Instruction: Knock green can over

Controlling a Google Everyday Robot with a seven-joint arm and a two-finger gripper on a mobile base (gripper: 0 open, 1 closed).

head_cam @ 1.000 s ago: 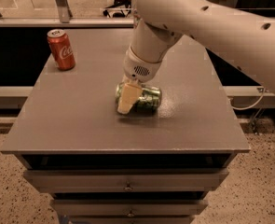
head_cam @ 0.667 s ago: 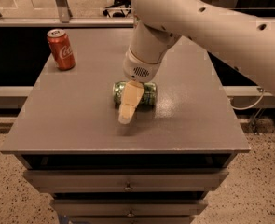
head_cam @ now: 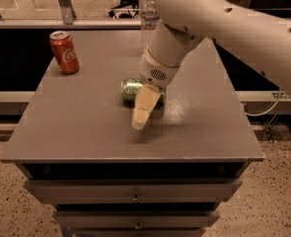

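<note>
green can (head_cam: pixel 134 89): lying on its side on the bench (head_cam: pixel 86 132). gripper (head_cam: pixel 139 123): just in front of the can, open, empty. risk, i judge: the can rolls off if my arm clips it.

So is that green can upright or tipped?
Tipped over: the green can lies on its side on the table, round end facing left. The gripper hangs just in front of it.
</note>
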